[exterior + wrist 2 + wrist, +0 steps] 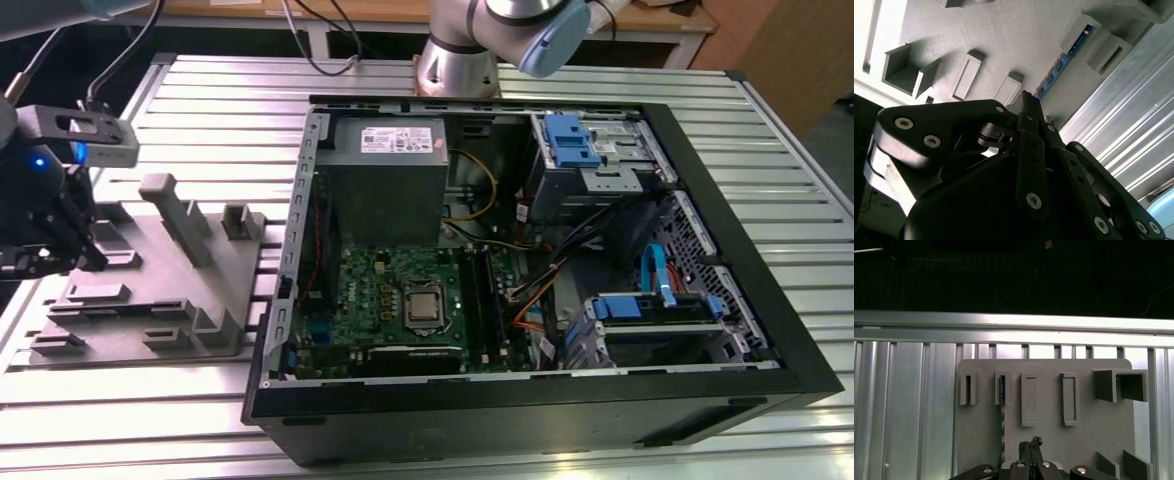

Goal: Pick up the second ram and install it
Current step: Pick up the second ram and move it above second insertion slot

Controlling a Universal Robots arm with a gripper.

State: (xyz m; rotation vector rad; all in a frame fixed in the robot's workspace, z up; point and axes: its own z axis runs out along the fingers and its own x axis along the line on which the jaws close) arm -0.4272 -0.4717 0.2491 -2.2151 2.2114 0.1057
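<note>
Grey fixture tray holds the second ram untouched, my gripper near it, jaws pressed together on nothing, so pickup and install remain.

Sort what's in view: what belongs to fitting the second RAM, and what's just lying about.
Belongs to the job:
second ram, standing in the grey holder
pincer, beside the ram, holding nothing
motherboard

Just lying about:
power supply
drive cage
slatted table
</note>
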